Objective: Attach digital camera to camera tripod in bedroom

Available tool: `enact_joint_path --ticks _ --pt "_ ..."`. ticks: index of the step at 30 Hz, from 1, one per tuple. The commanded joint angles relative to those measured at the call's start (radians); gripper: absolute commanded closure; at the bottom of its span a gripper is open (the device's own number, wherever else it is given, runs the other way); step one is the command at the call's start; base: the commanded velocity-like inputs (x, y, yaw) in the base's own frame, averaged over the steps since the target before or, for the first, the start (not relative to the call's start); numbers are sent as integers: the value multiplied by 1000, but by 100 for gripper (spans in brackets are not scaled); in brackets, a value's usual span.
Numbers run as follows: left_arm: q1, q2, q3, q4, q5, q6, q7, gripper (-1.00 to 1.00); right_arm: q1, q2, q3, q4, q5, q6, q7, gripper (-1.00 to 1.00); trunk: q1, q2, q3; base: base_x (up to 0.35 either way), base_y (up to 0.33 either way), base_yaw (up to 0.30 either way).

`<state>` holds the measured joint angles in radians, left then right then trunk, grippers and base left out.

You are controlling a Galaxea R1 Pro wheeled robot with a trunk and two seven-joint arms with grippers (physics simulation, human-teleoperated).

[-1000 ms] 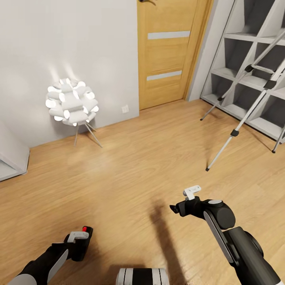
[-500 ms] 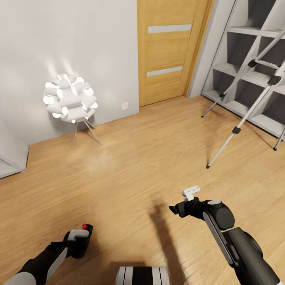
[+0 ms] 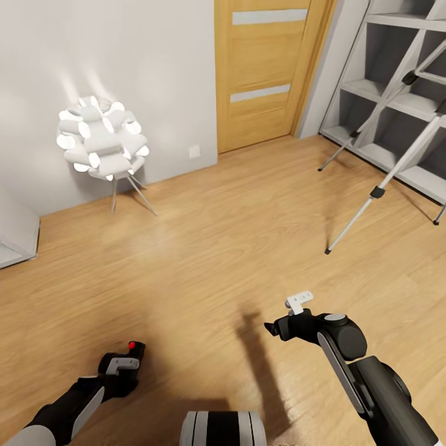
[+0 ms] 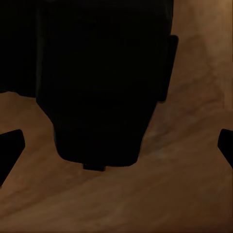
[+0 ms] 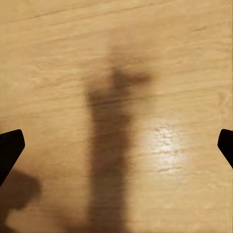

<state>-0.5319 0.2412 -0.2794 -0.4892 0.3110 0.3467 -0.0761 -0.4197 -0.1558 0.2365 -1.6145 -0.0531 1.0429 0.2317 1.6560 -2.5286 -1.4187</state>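
The digital camera (image 3: 126,362), a small black box with a red dot on its top corner, hangs low over the wood floor with my left gripper (image 3: 119,373) shut on it. In the left wrist view the camera's dark body (image 4: 97,73) looms between the fingertips (image 4: 10,148). My right gripper (image 3: 271,327) is open and empty above bare floor, its fingertips (image 5: 10,148) far apart. The camera tripod (image 3: 396,170) stands ahead on the right. Three silver legs with black joints show, and its head is cut off by the frame.
A lit white ball lamp (image 3: 102,145) on thin legs stands by the grey wall at the left. The orange-brown door (image 3: 266,68) is straight ahead, and white cubby shelving (image 3: 396,102) stands behind the tripod. Open wood floor (image 3: 235,235) lies between me and the tripod.
The whole picture has shifted, so the camera has moved: lamp, door and tripod slid upward and outward. The left gripper with the camera sits slightly higher in view. The right arm holds its pose.
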Motion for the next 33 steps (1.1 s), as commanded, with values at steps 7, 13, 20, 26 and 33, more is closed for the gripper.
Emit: enact_joint_path --ticks 7,13,20,26,33 --pt "0 3 -4 -2 4 3 -2 -100 -1 -1 1 -1 -5 4 -3 -100 2 -1 -20 0 0 0" --pt "0 5 -3 -2 5 3 -2 -100 -1 -1 1 -1 -5 4 -3 -100 2 -1 -20 0 0 0" --pt "0 6 -3 -2 5 3 -2 -100 -1 -1 1 -1 -5 4 -3 -100 5 -3 -47 0 0 0" --pt "0 7 -2 -2 5 3 -2 -100 -1 -1 1 -1 -5 4 -3 -100 6 -3 -51 0 0 0" --pt "0 9 -2 -1 4 -25 0 -100 -1 -1 1 -1 -5 4 -3 -100 6 -3 -51 0 0 0"
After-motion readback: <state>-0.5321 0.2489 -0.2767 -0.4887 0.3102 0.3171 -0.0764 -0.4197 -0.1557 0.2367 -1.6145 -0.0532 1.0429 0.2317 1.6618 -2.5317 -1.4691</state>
